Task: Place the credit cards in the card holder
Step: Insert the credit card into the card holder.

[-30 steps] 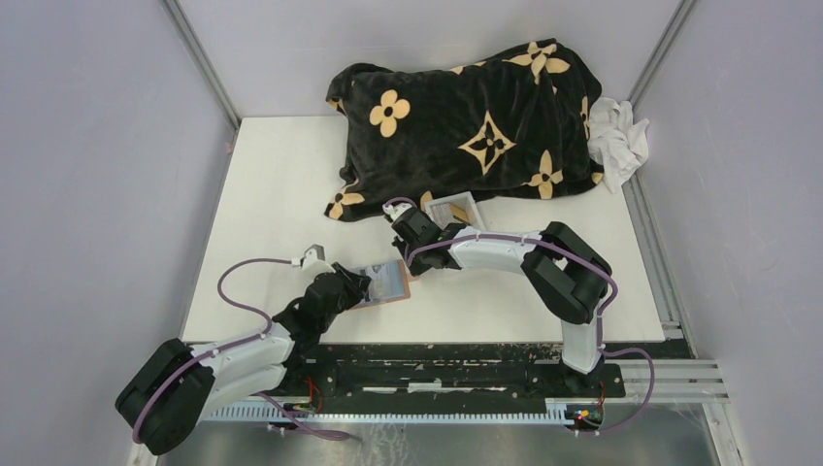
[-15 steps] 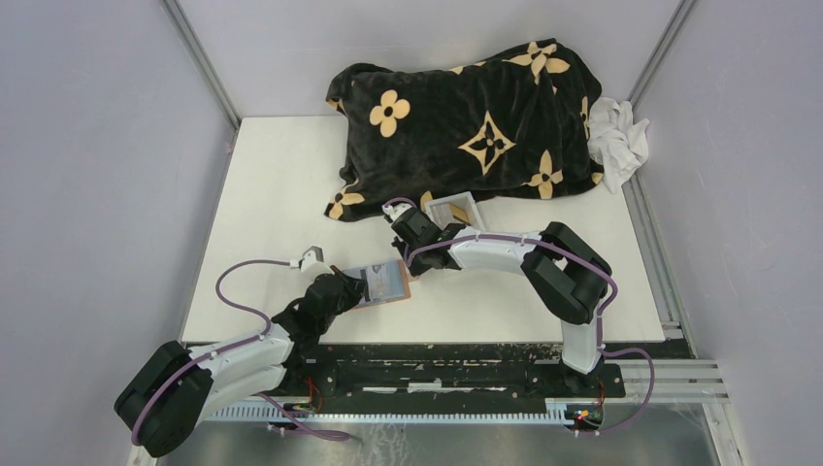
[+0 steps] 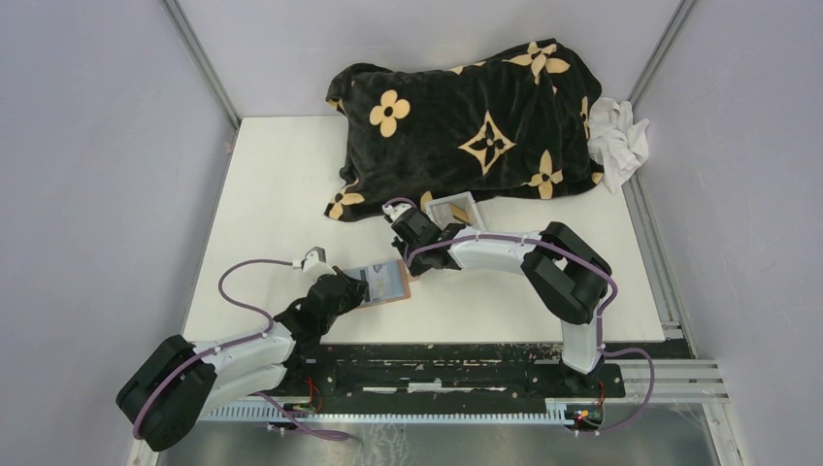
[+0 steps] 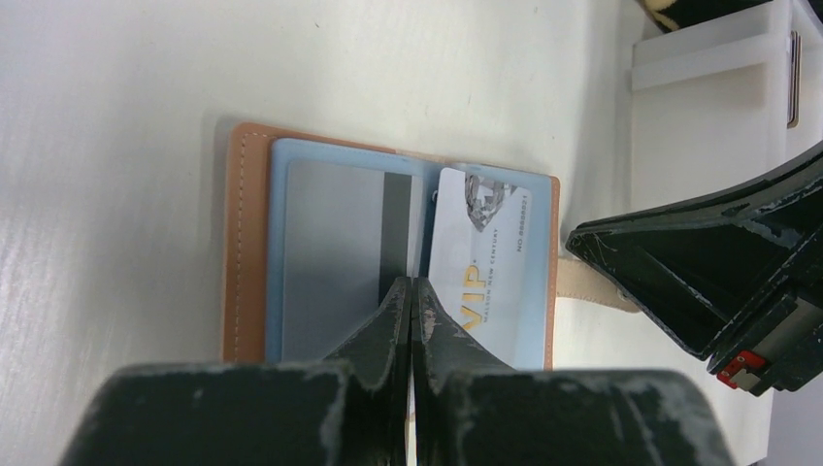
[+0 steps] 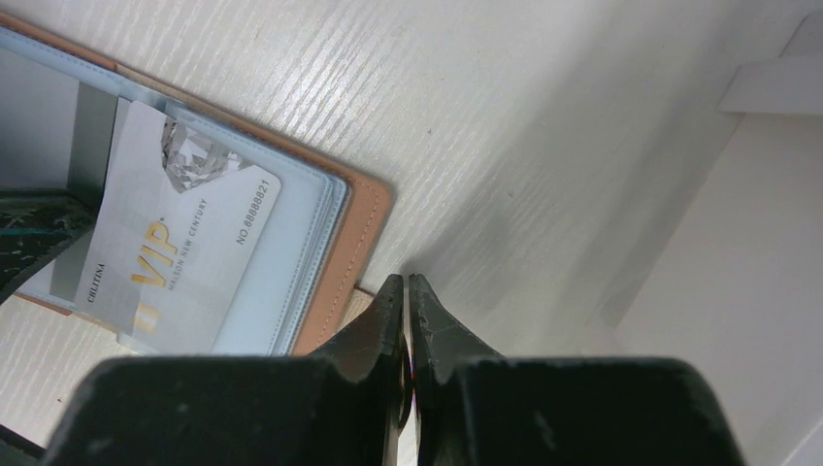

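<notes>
Since a second ago the left gripper (image 4: 411,286) has snapped shut, its tips on the middle fold of the open card holder (image 4: 247,243), which lies flat on the table (image 3: 281,194). A white VIP card (image 4: 485,262) sits in one clear sleeve. The right gripper (image 5: 406,283) is clenched just beside the holder's tan edge; I cannot tell whether either grips anything.

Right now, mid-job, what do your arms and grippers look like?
Both arms match: white shell links between bulky black joints, on the left arm and the right arm. A purple cable runs along each. The left gripper and right gripper are black wedges tapering to a point, scuffed pale at the edges; the right one carries a small red tab.
</notes>
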{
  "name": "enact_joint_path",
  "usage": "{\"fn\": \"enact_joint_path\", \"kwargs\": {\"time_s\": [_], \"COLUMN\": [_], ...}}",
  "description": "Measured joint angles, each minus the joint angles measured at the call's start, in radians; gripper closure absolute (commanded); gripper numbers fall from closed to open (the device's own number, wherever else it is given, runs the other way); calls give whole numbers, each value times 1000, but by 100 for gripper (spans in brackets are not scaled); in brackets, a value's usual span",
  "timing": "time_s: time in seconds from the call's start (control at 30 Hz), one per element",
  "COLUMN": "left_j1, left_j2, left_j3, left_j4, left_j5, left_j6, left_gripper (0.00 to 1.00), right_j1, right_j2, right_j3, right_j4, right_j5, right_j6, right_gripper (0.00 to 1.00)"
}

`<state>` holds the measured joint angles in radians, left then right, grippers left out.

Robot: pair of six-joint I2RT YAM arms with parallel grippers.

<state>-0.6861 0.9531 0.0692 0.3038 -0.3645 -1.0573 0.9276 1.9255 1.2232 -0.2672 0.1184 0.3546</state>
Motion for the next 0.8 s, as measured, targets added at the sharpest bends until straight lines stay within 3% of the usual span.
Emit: {"fn": "enact_joint_path", "kwargs": {"time_s": [0.8], "left_j1": [-75], "left_j2": [67], "left_j3": [13], "left_j4": [42], "left_j5": [-6], "left_j6": [0], "left_gripper": [97], "right_j1": [3], "right_j2": [0], "right_j3": [0], "right_j4": [0], "right_j5": [0], "right_j6": [0], "right_gripper": [91]}}
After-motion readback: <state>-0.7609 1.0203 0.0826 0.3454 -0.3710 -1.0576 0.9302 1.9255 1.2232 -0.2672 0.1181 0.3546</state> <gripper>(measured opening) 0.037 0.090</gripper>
